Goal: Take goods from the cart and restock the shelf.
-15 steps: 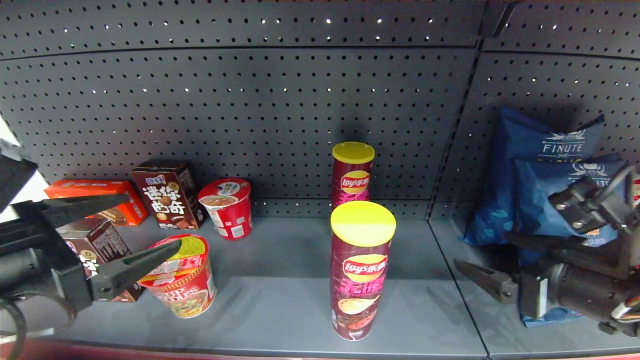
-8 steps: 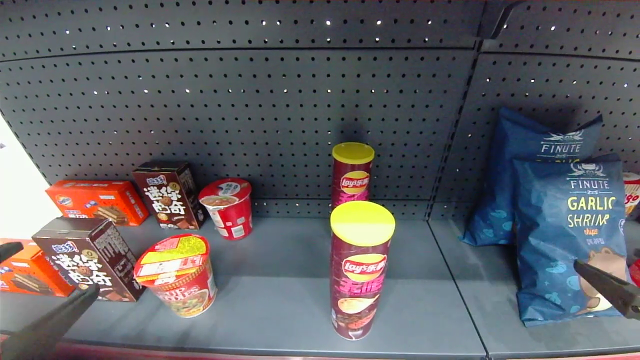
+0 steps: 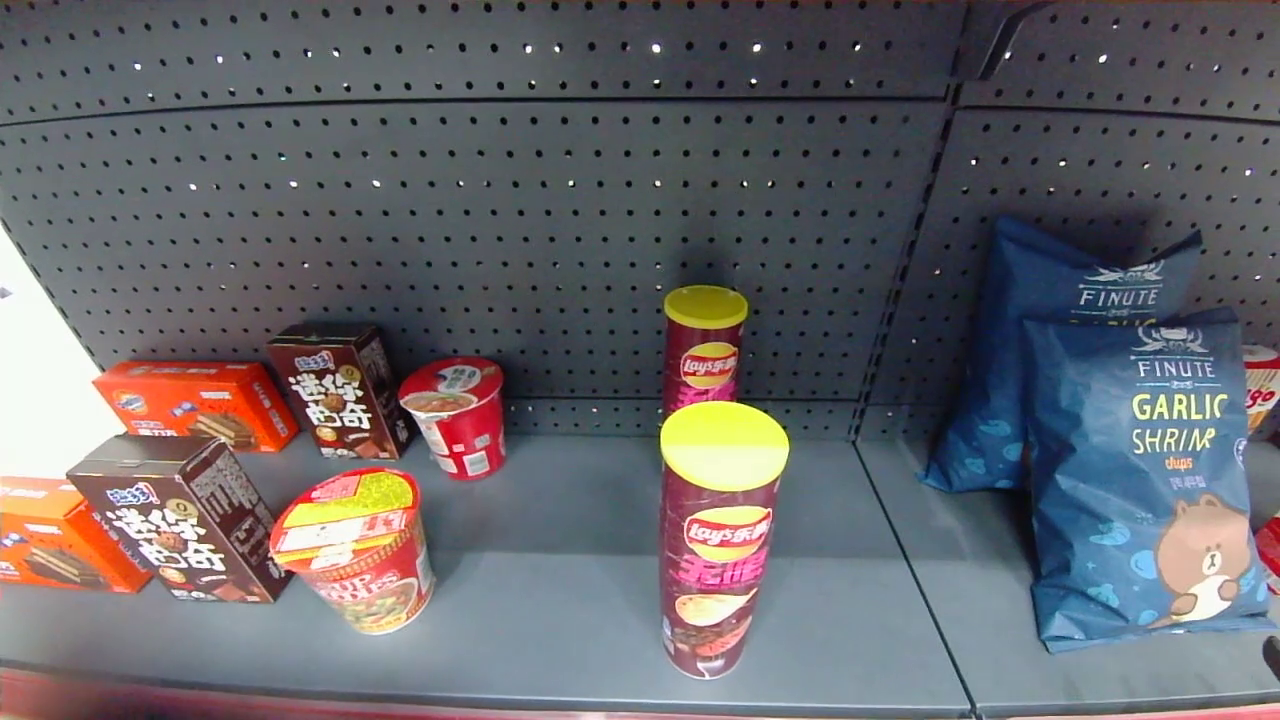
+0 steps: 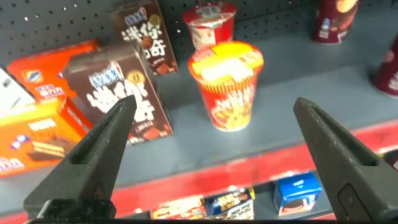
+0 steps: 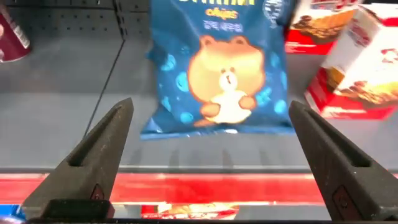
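Just off the front edge of the shelf [image 3: 560, 600], hovering with left hand [image 4: 214, 104] spread and empty, noodle cup [image 4: 229, 81] dead ahead; right hand [image 5: 211, 106] likewise splayed, empty, facing the blue bag [image 5: 221, 68].

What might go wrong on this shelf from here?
The front chip can stands tall near the front edge of the shelf; a nudge may topple it. The front noodle cup and brown box stand close together; restocking there might knock them. The front blue bag by the edge might slide off.
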### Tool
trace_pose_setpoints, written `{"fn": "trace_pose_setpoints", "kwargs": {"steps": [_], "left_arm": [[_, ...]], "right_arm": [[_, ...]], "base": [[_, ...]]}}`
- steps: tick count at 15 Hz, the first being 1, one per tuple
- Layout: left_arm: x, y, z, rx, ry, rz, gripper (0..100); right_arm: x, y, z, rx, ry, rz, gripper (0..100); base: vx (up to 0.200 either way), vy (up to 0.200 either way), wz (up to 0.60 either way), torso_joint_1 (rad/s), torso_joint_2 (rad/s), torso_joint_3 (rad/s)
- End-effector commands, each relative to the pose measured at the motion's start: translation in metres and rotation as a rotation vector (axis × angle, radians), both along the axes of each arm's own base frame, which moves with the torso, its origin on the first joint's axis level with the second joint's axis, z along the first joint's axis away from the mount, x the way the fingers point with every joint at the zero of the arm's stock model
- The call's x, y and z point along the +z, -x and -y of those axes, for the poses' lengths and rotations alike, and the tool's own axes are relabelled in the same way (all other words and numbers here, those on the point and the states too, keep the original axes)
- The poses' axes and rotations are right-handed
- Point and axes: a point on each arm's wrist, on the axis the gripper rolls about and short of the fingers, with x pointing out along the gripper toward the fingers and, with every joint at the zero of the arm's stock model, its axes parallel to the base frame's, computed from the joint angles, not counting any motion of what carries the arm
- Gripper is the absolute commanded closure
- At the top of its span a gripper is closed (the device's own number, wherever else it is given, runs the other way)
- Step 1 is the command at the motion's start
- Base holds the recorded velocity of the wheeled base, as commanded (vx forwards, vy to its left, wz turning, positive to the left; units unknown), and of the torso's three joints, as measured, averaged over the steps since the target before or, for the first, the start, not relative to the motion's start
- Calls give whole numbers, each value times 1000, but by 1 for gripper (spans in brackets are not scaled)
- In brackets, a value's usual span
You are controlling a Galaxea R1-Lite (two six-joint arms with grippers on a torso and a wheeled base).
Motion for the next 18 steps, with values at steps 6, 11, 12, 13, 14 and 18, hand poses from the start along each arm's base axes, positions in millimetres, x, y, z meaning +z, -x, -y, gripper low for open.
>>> {"fn": "trace_pose_setpoints", "kwargs": {"steps": [6,11,12,13,14,18], "left_arm": [[-51,34,0,49,55,129,0],[-63,34,0,19,48,41,0],[-66,39,0,-6,55,60,0],[-67,39,0,-4,67,66,0],[-67,39,-1,5,99,56,0],[-72,39,-4,144,104,14,0]], "right_arm": [[-44,45,5,-344,5,44,0],[-49,46,-1,-110,-5,33,0],[-50,46,-2,-67,-6,32,0],[-49,46,-2,-55,-19,34,0],[-49,46,-2,-76,-55,38,0],[-51,47,3,-289,-29,27,0]], "base": [[0,0,0,0,0,0],[0,0,0,0,0,0],[0,0,0,0,0,0],[0,0,0,0,0,0],[0,0,0,0,0,0],[0,0,0,0,0,0]]}}
